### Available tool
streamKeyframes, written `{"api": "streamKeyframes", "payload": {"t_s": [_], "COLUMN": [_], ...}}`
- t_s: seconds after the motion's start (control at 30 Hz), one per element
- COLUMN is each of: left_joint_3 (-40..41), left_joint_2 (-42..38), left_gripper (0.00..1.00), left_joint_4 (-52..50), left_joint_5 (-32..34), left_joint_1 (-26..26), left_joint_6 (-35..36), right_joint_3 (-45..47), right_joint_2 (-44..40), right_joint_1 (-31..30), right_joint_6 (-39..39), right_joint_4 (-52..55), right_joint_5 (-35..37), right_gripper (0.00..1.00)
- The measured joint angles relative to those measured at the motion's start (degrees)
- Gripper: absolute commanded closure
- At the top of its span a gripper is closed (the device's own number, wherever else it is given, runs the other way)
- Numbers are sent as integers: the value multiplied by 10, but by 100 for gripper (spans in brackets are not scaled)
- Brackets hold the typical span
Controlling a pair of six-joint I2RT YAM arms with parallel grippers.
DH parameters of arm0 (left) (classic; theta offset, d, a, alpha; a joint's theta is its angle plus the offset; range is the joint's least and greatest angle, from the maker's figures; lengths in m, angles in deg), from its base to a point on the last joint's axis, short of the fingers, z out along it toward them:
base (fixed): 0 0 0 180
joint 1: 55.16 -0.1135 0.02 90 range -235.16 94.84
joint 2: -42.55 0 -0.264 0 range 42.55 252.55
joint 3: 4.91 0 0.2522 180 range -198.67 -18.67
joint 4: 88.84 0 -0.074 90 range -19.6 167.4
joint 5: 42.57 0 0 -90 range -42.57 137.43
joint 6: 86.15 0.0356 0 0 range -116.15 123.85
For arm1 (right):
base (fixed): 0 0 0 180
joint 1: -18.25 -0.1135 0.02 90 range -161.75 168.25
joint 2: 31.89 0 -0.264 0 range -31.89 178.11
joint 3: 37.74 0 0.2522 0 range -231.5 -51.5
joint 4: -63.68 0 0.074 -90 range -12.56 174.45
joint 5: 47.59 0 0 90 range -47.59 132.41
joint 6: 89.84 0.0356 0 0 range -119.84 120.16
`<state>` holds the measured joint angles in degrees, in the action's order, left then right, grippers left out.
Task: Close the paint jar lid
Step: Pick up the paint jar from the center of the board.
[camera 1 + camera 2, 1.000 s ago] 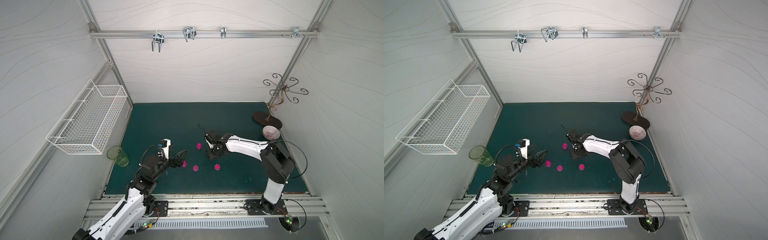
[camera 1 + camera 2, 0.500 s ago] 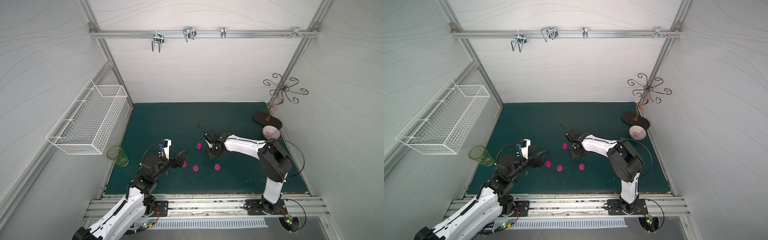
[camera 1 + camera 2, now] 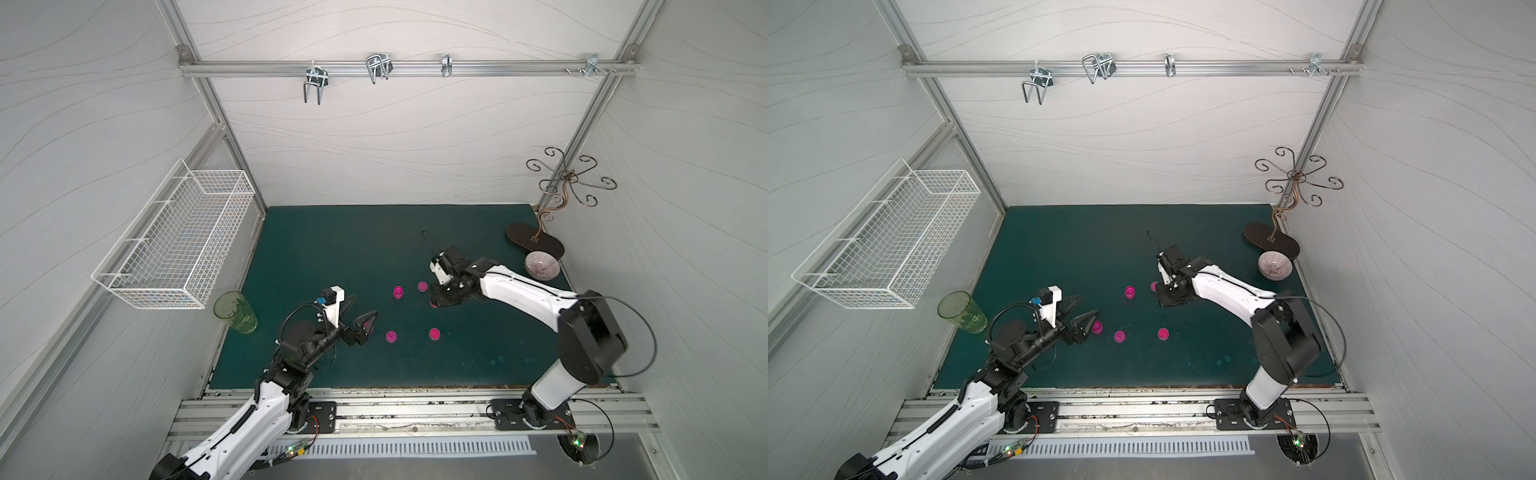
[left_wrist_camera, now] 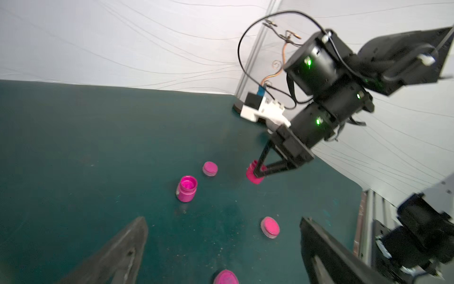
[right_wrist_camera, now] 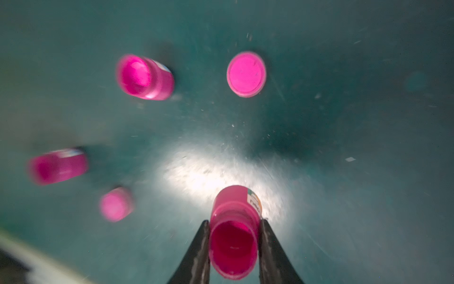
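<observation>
Pink open paint jar (image 5: 234, 204) is clamped between the right gripper (image 5: 234, 222) jaws, lidless. Left gripper (image 3: 364, 306) hangs with jaws spread wide, holding nothing.

Desk (image 3: 332, 249): dark green mat surface. White wire basket (image 3: 178, 245) is fixed to the left-hand wall, above desk level. Green translucent cup (image 3: 235, 312) stands upright at the desk's left edge, below the basket. Far right corner: scrolled metal stand (image 3: 535, 242) on a dark oval base. Patterned bowl (image 3: 542, 267) sits upright just beside that base. Metal hooks (image 3: 316, 83) hang from the overhead rail (image 3: 498, 66).
</observation>
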<state>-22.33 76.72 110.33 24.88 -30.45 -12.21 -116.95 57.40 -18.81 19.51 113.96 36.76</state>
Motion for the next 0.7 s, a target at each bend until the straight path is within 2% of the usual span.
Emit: {"api": "streamKeyframes", "payload": {"t_s": [0.17,0.33,0.5,0.7], "left_joint_3": [1,-1,-23,-70], "left_joint_2": [-7,31,132,273], "left_gripper": [14,18,19,22], "left_joint_4": [51,88,113,177], "left_joint_5": [-40,-78,-120,-145], "left_joint_1": [8,33,52,55], "left_joint_6": [10,15,24,28], "right_joint_3": [-14,-38,-71,-78], "right_joint_2": [-73,-78,-78,-75], "right_joint_1": [13,-14,-46,-49], "right_joint_6": [-12,-17,-23,-24], "right_joint_4": [21,49,73,91], "right_joint_5": [-110,-191,-240,-260], "right_gripper": [74,74,74,75]}}
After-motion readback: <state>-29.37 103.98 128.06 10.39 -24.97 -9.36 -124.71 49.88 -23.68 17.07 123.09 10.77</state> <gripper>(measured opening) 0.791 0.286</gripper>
